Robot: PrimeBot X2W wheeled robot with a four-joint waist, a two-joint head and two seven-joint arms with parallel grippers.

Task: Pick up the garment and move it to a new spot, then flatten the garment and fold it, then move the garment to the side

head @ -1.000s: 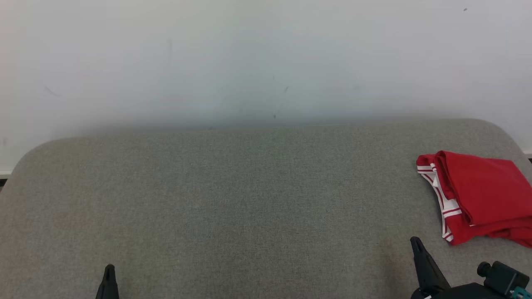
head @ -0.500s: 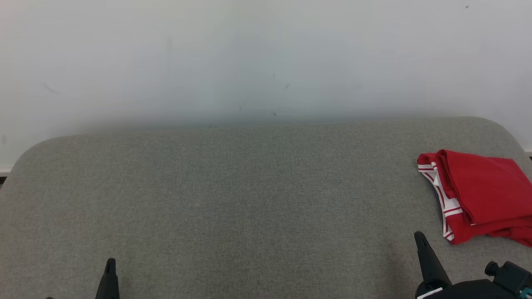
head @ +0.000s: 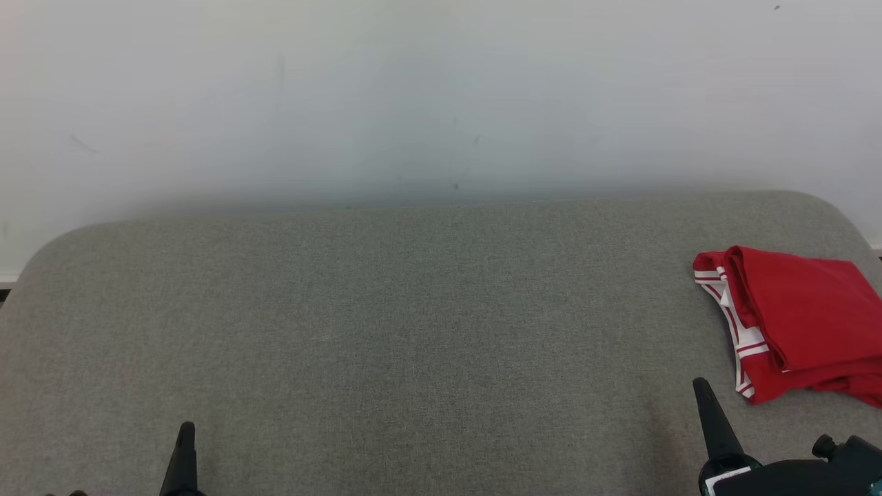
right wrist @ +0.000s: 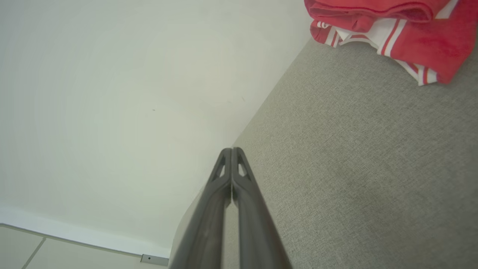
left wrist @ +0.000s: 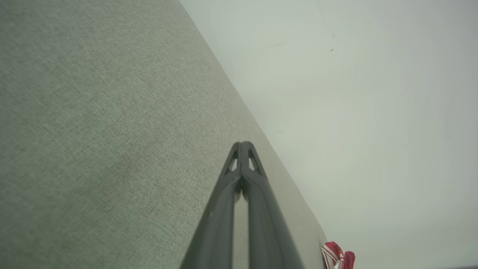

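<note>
A folded red garment [head: 799,324] with white-striped trim lies at the far right of the grey upholstered surface [head: 413,331]. The same garment [right wrist: 388,30] fills the top right of the right wrist view, and a small part of it [left wrist: 338,256] peeks in at the bottom of the left wrist view. My right gripper [head: 701,386] hovers low at the lower right, just short of the garment's near corner, its fingers pressed together and holding nothing [right wrist: 231,150]. My left gripper [head: 186,428] sits at the lower left, also shut and empty [left wrist: 242,144].
A plain white wall [head: 441,96] rises directly behind the grey surface, whose back corners are rounded. A strip of pale floor and baseboard [right wrist: 74,239] appears at the bottom left of the right wrist view.
The head view has drifted slightly, so everything sits a little higher in the picture. My right gripper has edged up and to the right; the garment lies as before.
</note>
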